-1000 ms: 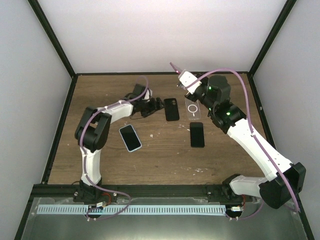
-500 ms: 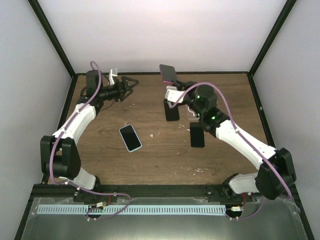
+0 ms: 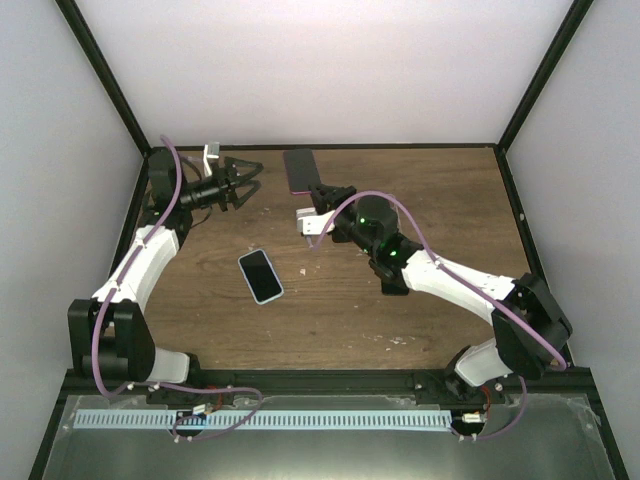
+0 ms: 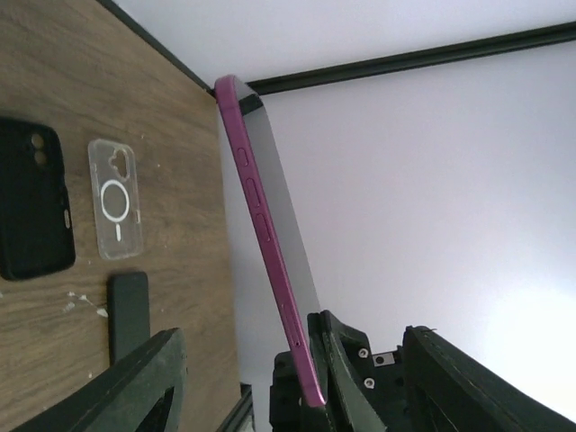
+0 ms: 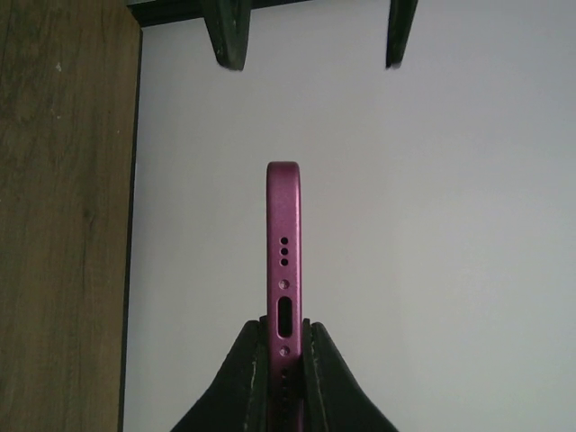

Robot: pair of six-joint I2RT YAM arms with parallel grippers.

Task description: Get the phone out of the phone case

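Magenta phone, slim, bottom holes visible.

phones [image 3: 298, 170] [image 3: 260, 276]: 2 | empty cases [image 4: 31, 211] [image 4: 115, 200]: 2 | black slab [image 4: 129, 310]: 1

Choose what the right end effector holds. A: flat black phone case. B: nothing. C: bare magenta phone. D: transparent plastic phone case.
C: the right end effector is shut on the bottom edge of the bare magenta phone; the transparent plastic phone case and flat black phone case lie on the wooden table.
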